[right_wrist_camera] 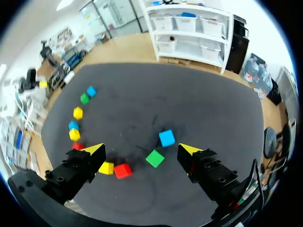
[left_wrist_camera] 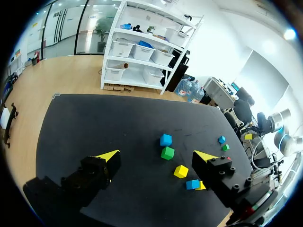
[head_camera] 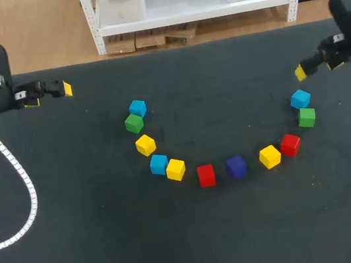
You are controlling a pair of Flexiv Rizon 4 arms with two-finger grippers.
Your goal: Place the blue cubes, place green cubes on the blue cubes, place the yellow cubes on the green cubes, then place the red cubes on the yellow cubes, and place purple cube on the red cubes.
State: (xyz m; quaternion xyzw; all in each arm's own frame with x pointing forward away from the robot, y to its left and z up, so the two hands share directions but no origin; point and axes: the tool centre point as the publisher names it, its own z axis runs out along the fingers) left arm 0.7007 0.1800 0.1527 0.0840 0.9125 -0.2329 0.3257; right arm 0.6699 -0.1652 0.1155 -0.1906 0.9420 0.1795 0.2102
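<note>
Head view: eleven cubes [head_camera: 206, 175] form an arc opening toward the table's [head_camera: 114, 248] far edge; left gripper [head_camera: 49, 95] and right gripper [head_camera: 318, 68], spread wide and empty, point inward from its side edges.

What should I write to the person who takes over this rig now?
Left gripper: open, empty, near the table's left edge.
Right gripper: open, empty, near the arc's right end.
Cubes lie in an arc on the table: three blue cubes, two green cubes, three yellow cubes, two red cubes, one purple cube.
Done: nothing stacked.
Left: all the stacking.
</note>
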